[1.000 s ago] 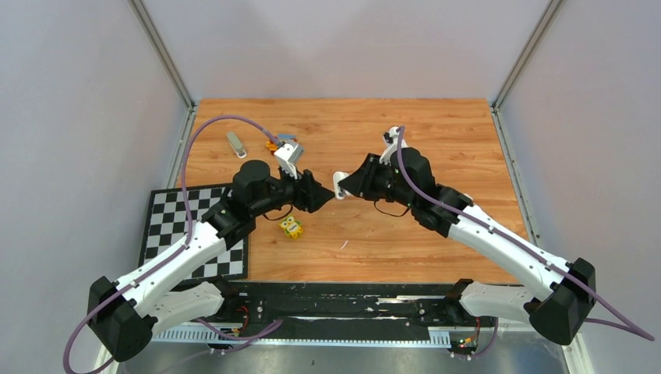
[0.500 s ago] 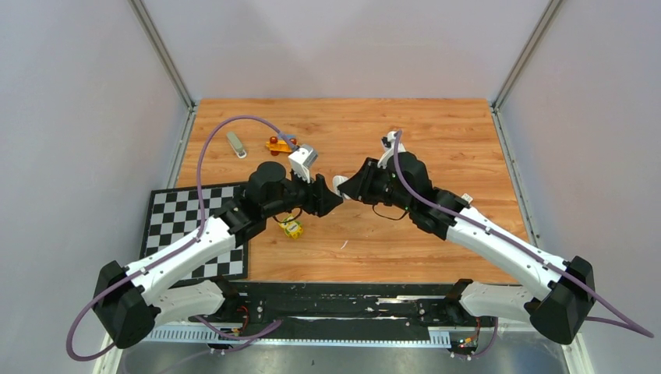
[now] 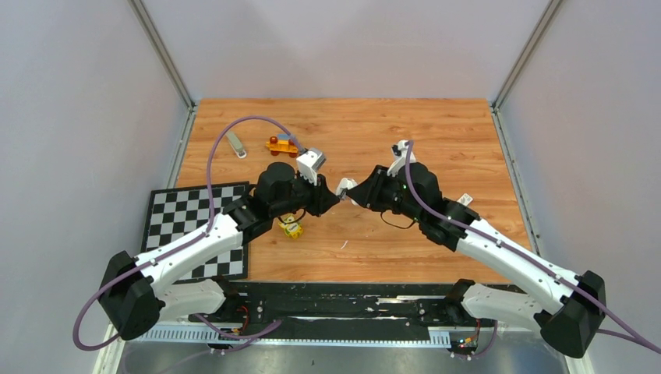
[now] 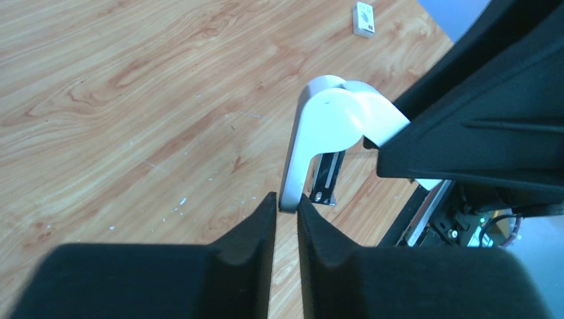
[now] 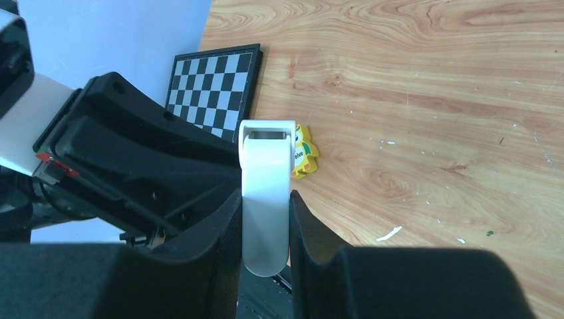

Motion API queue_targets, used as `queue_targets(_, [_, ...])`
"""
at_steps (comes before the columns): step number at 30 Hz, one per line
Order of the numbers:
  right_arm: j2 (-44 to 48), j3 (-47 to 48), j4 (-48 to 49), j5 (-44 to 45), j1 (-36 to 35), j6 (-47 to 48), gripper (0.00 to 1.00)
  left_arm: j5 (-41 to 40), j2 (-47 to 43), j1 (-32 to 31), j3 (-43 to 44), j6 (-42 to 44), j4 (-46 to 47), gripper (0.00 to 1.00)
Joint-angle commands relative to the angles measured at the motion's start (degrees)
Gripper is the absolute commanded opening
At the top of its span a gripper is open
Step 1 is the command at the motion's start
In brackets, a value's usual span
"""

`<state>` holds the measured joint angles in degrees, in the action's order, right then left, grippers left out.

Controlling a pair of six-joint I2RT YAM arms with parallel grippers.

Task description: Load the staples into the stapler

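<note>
Right fingers (image 5: 229, 226) grip white stapler (image 5: 266, 193). Left fingers (image 4: 266, 216) pinch tip of its lid (image 4: 312, 133). Looks like opening step; no staples held, loading not started.

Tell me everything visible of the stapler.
The stapler is white, glossy plastic by its look, with a curved top arm and a dark magazine beneath. It is held off the table, clamped in the right gripper. Its tip sits at the tips of the left gripper; whether they pinch it is unclear.
</note>
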<state>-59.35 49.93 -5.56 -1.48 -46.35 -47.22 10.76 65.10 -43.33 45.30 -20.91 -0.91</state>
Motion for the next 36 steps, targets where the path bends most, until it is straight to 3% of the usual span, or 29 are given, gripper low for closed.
queue_targets(1, [3.02, -2.38, -0.85, -2.16, -0.36, 1.20, 0.00, -3.58, -0.25, 0.07, -0.69, 3.37, 5.25, 0.12])
queue_targets(5, [4.04, -1.48, -3.78, -5.90, 0.60, 6.62, 0.00, -2.34, 0.21, 0.09, 0.50, 9.76, 3.73, 0.00])
queue_targets(13, [6.87, -1.77, -8.50, -13.33, 1.73, 11.80, 0.00, 2.45, -2.58, -0.41, -0.70, 23.60, 5.85, 0.00])
queue_targets(22, [7.16, 1.77, -14.86, -20.15, 3.37, 18.29, 0.00, 1.02, -3.82, -0.53, -2.03, 37.08, 7.19, 0.00])
queue_targets(30, [5.61, 3.79, -16.82, -20.18, 3.49, 18.99, 0.00, -0.43, -4.09, -0.53, -4.07, 38.49, 10.20, 0.00])
queue_targets(33, [5.46, 4.64, -16.21, -16.18, 3.51, 18.09, 0.10, -2.41, -3.56, -0.53, -3.99, 33.63, 11.93, 0.00])
queue_targets(36, [5.96, 4.88, -13.43, -11.35, 3.51, 16.82, 0.33, -4.87, -3.26, -0.45, -3.75, 24.30, 13.58, 0.00])
